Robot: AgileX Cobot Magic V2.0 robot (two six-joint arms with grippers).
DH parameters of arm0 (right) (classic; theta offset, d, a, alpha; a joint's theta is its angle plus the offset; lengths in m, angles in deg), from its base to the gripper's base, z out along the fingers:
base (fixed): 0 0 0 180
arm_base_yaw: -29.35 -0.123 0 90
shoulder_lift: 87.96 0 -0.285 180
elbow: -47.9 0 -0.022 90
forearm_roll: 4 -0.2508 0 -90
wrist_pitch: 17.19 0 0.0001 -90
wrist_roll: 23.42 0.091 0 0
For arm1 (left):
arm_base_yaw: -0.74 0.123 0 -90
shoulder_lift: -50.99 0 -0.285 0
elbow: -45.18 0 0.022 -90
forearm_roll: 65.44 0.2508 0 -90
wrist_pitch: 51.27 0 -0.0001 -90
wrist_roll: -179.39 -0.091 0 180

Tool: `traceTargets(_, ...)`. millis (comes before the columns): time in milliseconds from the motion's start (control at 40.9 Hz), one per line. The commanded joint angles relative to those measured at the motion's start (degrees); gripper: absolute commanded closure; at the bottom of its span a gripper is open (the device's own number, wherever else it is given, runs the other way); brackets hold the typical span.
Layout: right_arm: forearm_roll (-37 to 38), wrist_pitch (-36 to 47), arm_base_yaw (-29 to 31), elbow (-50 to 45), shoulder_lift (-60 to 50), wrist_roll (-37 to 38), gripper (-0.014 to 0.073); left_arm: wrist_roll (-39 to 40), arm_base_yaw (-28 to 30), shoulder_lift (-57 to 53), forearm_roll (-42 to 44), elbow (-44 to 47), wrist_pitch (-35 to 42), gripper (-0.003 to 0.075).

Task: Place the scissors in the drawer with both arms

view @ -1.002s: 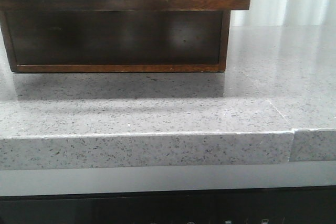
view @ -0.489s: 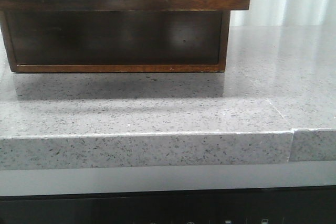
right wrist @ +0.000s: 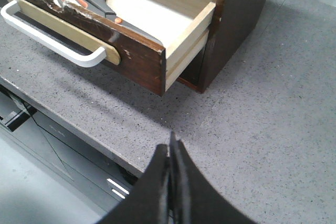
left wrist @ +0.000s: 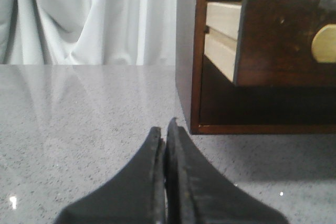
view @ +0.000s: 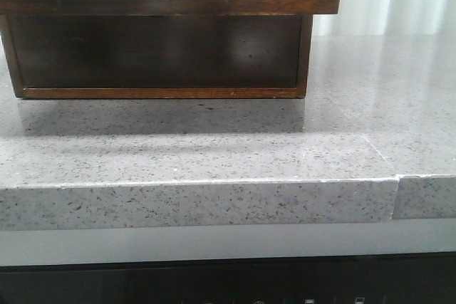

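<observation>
While both arms hang free over the counter, you can take the placing step as done and the closing step as the one in hand. Nearest to you, the right gripper has its fingers pressed together with nothing between them, above the bare stone close to the front edge of the counter. The left gripper is the same, fingers together and empty, low over the stone just before the near corner of the cabinet.

Further in, the drawer stands pulled out toward the front edge, its white handle facing you. The scissors lie flat inside on the pale bottom board, the orange-lined loops toward the drawer front and the blades pointing along it; they touch no gripper. Behind, the cabinet carries the drawer, and the lower opening under it looks empty in the front view.

I judge that what remains is to push the drawer shut. For this you need one gripper against the drawer front or the handle, pressing straight toward the back edge of the counter. The cabinet may slide on the smooth stone, so the other arm could hold it.
</observation>
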Motion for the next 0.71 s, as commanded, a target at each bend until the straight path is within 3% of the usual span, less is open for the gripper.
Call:
traceTargets(0, 0.56, 3.61, 0.15, 1.47, 0.13, -0.04, 0.0662, 0.33, 0.92, -1.06, 0.65, 1.46, 2.31, 0.0741)
traceTargets(196, 0.56, 3.58, 0.15, 1.47, 0.13, -0.04, 0.0662, 3.38, 1.32, -1.06, 4.53, 1.46, 2.37, 0.0741)
traceTargets(684, 0.56, 3.53, 0.15, 1.47, 0.13, -0.04, 0.0662, 3.83, 2.48, -1.06, 4.01, 1.46, 5.99, 0.0741)
